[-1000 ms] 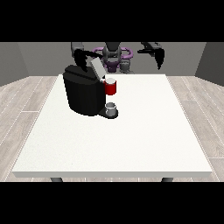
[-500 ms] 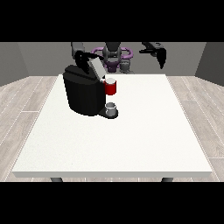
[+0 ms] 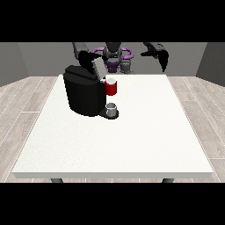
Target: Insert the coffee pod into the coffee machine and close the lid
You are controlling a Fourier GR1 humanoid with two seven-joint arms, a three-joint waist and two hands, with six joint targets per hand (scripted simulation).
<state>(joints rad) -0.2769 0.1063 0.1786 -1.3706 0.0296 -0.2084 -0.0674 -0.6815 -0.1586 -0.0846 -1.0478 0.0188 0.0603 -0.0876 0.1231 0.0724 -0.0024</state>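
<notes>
Hand at view's right [image 3: 161, 56] barely shifted — coffee machine [image 3: 84, 92] lid raised

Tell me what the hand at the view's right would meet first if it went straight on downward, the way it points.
Probably the white table: the hand at the view's right hangs near its far edge with nothing below, though depth is unclear.

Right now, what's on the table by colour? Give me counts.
Black: 1, the coffee machine
Red: 1, a red thing at the machine
Grey: 1, a grey thing on the machine's base
Total: 3
</notes>
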